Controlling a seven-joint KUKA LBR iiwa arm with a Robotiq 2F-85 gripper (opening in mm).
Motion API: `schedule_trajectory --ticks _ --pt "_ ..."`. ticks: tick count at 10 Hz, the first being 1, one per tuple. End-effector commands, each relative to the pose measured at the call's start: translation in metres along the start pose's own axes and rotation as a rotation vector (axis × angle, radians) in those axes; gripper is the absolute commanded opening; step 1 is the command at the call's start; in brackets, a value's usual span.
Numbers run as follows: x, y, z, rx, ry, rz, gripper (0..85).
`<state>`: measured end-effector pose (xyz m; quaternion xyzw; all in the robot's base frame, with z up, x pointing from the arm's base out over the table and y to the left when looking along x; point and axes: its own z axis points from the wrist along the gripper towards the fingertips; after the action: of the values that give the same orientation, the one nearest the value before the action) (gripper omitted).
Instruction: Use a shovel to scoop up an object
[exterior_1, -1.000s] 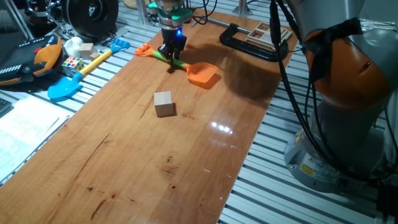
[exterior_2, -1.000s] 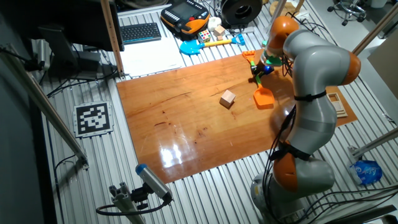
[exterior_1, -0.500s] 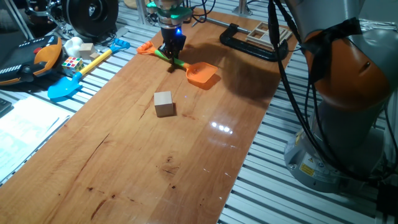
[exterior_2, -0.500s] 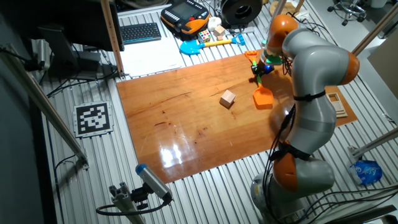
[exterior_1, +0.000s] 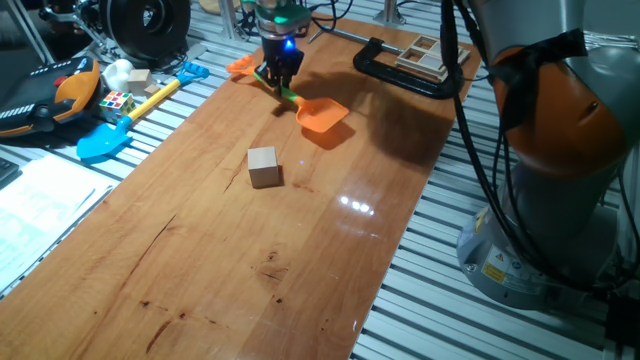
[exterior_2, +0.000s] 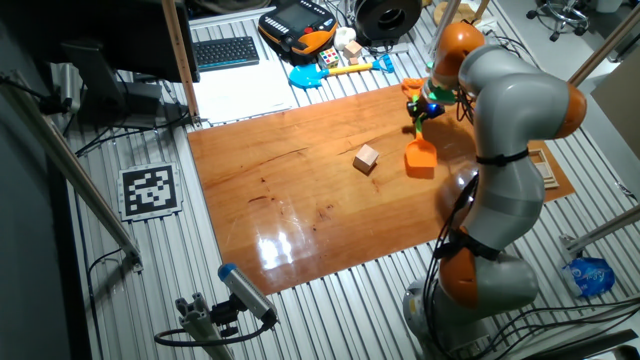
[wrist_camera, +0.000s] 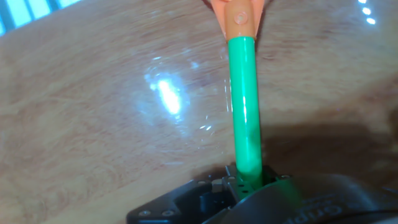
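Orange blade of the shovel hung tilted just above the wooden worktop near its far end, and your end effector was pinched on the green shaft, the orange end piece poking out behind it. Hand view showed you the shaft running straight out from between the jaws to the orange socket. You had the wooden cube sitting flat on the worktop, apart from the blade, toward the near side. Off the worktop's left edge lay a blue-bladed shovel beside a multicoloured puzzle cube.
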<state>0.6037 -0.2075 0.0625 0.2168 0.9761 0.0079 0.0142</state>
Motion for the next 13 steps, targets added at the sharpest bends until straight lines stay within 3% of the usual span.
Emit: schedule_trajectory --ticks 1,4,8,13 --pt "0.002 -0.001 -0.003 0.005 -0.003 0.09 0.0" --pt "0.004 -0.003 -0.013 0.019 -0.045 0.246 0.0" --pt "0.006 -0.005 -0.021 0.026 -0.072 0.354 0.0" --pt "0.006 -0.01 -0.025 0.014 -0.038 0.396 0.0"
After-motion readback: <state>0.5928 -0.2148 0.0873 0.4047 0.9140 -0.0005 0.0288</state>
